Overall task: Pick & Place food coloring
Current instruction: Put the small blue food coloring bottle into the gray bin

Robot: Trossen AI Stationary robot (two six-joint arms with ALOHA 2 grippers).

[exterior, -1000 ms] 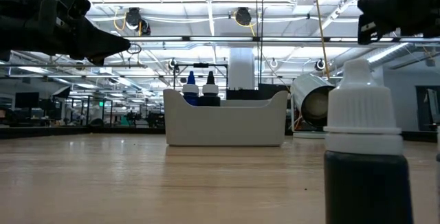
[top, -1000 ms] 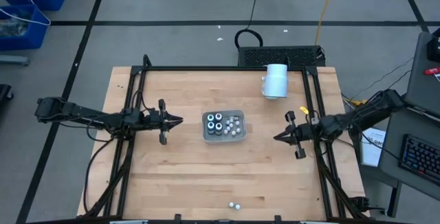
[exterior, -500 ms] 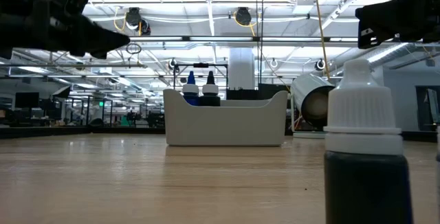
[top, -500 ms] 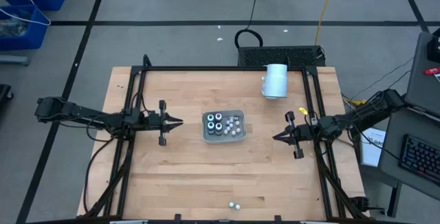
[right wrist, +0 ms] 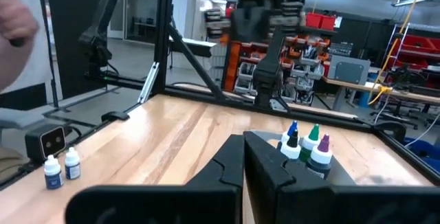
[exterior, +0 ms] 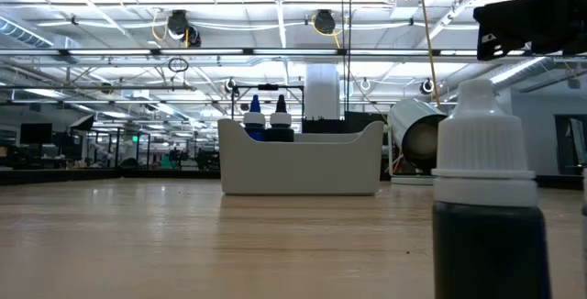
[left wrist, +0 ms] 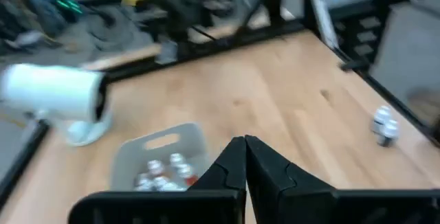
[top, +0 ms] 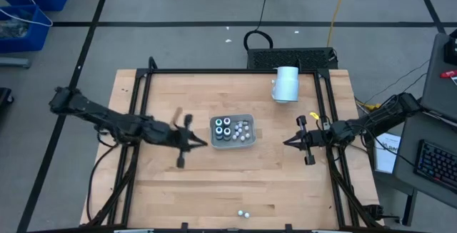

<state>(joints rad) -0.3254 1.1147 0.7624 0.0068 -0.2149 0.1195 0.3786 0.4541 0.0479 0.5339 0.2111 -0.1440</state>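
About a dozen bottles (top: pixel 223 126) in tray (top: pixel 246 118) | two loose (top: pixel 244 213) | both hands pinched, empty

A wooden table (top: pixel 214 176) framed by black rails carries a pale tray (top: pixel 232 143) of food coloring bottles (top: pixel 223 128) mid-table; a white cylinder (top: pixel 286 83) lies at the far edge; two small bottles (top: pixel 243 213) stand near the front edge.

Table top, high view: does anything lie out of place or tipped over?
Yes. Two small bottles stand alone by the near edge, far from the tray holding the others. The large white cylinder lies on its side.
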